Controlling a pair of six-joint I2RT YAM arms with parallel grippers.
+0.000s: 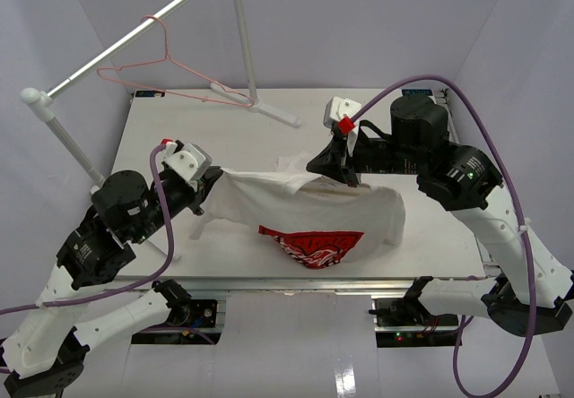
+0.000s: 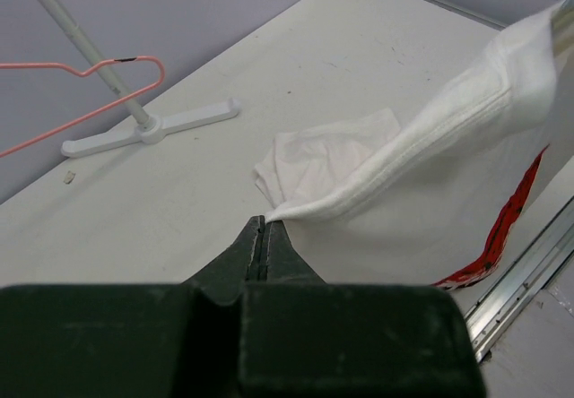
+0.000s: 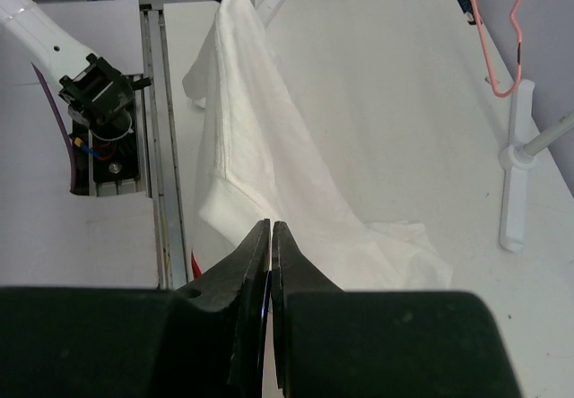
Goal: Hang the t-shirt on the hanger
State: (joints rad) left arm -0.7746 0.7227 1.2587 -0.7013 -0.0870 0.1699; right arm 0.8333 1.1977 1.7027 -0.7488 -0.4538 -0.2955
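Note:
The white t-shirt with its red logo patch hangs stretched between my two grippers above the table's front half, logo near the front edge. My left gripper is shut on the shirt's left end; in the left wrist view its tips pinch a folded hem of the shirt. My right gripper is shut on the shirt's upper edge; in the right wrist view its tips meet the cloth. The pink-red hanger is in view.
A thin pink-red wire hanger hangs on a white rail rack at the back left; it also shows in the left wrist view and the right wrist view. The rack's foot stands on the table.

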